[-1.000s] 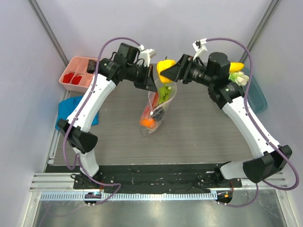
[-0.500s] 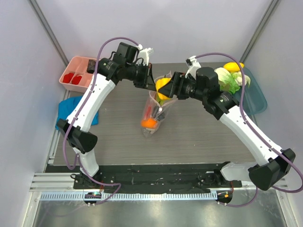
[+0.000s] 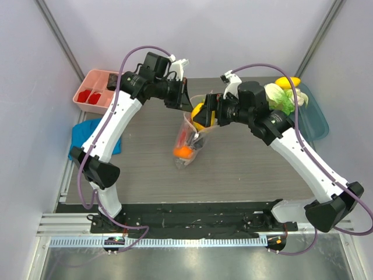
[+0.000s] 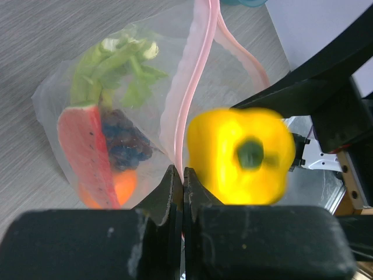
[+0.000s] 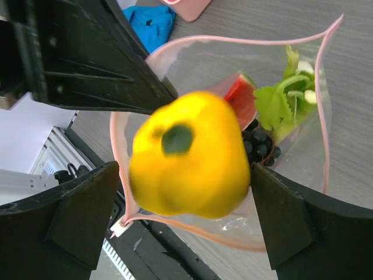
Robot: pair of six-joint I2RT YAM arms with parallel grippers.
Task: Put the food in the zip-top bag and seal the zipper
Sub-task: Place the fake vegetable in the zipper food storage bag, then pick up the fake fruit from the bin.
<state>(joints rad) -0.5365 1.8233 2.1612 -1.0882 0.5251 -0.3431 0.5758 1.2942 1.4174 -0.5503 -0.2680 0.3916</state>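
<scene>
Grey table [image 3: 245, 169]: left tool [image 4: 182, 172] clamped on zipper [image 4: 205, 23]; right tool [image 5: 185, 170] spread wide, yellow pepper [image 5: 198, 140] loose over bag [image 5: 303, 146]

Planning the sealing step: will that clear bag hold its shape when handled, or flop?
Probably floppy: the bag looks like thin crinkled film, and its pink strip bows in loose curves. It would likely sag if the left gripper, pinched on the rim, let go. The food inside should weigh the bottom down.

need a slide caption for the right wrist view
Yellow pepper between the open right fingers, over the mouth of the zip-top bag holding watermelon, grapes and greens.
</scene>
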